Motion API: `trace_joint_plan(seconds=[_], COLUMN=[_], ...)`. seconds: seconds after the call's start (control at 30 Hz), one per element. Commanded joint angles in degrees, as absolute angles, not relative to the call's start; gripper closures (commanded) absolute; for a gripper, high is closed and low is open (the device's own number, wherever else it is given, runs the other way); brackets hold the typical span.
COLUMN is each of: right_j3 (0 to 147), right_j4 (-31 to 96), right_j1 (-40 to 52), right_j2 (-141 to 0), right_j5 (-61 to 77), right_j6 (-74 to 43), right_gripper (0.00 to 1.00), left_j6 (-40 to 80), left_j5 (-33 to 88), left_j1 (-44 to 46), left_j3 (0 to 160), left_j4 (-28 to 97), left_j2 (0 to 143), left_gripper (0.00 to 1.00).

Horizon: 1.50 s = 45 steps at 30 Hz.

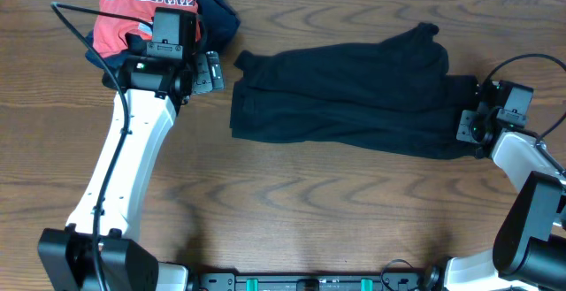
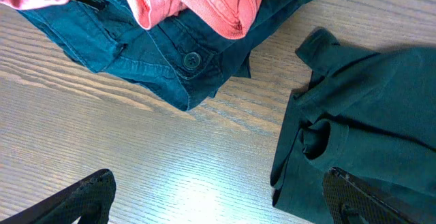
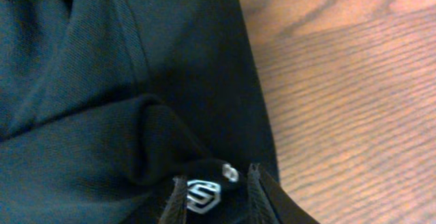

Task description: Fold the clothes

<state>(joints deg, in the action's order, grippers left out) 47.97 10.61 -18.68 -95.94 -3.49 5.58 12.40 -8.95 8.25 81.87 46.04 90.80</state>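
Observation:
The black shirt (image 1: 354, 96) lies spread across the middle and right of the table, crumpled, with a sleeve sticking out at its upper left corner. My right gripper (image 1: 467, 125) sits at the shirt's right edge. In the right wrist view its jaws (image 3: 216, 183) stand narrow, with a pinched ridge of black shirt (image 3: 102, 81) and a small white logo (image 3: 203, 194) between them. My left gripper (image 1: 212, 72) hangs wide open just left of the shirt's upper left corner. In the left wrist view its fingers (image 2: 218, 183) hold nothing, and the shirt's edge (image 2: 381, 101) lies by the right finger.
A red shirt with white lettering (image 1: 141, 8) lies heaped on a dark navy garment (image 1: 221, 17) at the back left, just behind my left gripper; both show in the left wrist view (image 2: 204, 6), (image 2: 136, 47). Bare wood table (image 1: 309, 202) runs along the front.

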Motion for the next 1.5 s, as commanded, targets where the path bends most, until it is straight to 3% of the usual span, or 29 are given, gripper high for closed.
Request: trace_joint_plan(seconds=[0.0, 0.1, 0.3, 0.4, 0.87, 1.13, 1.27, 1.47], right_j3=[52.6, 57.8, 76.8, 85.1, 91.1, 91.1, 91.1, 91.1], right_j4=[14.2, 21.1, 44.9, 53.2, 56.1, 56.1, 56.0, 56.0], right_j1=[-19.5, -19.4, -19.4, -18.5, -10.3, -10.0, -10.0, -10.0], right_j2=[-95.8, -95.2, -93.2, -93.2, -93.2, -93.2, -93.2, -93.2], right_j5=[-1.7, 2.9, 18.9, 21.7, 20.8, 20.4, 20.4, 20.3], right_j6=[7.5, 7.3, 7.1, 7.2, 7.1, 6.2, 6.2, 6.3], right_gripper=[0.69, 0.63, 0.37, 0.31, 0.27, 0.27, 0.28, 0.27], left_j6=[12.0, 9.5, 6.2, 4.3, -3.9, -0.7, 5.6, 8.5], left_j5=[-6.4, -3.3, 1.4, 3.2, 9.5, 9.7, 9.7, 9.7], left_j1=[8.2, 8.3, 8.6, 8.6, 8.6, 8.7, 9.1, 10.6], left_j3=[81.4, 81.4, 82.5, 83.8, 108.4, 110.1, 110.1, 110.1], left_j4=[45.2, 43.5, 40.8, 39.9, 40.6, 40.5, 40.1, 38.2], left_j2=[92.5, 93.1, 93.4, 94.5, 120.1, 127.3, 129.5, 131.9], left_gripper=[0.02, 0.02, 0.02, 0.02, 0.02, 0.00, 0.10, 0.44])
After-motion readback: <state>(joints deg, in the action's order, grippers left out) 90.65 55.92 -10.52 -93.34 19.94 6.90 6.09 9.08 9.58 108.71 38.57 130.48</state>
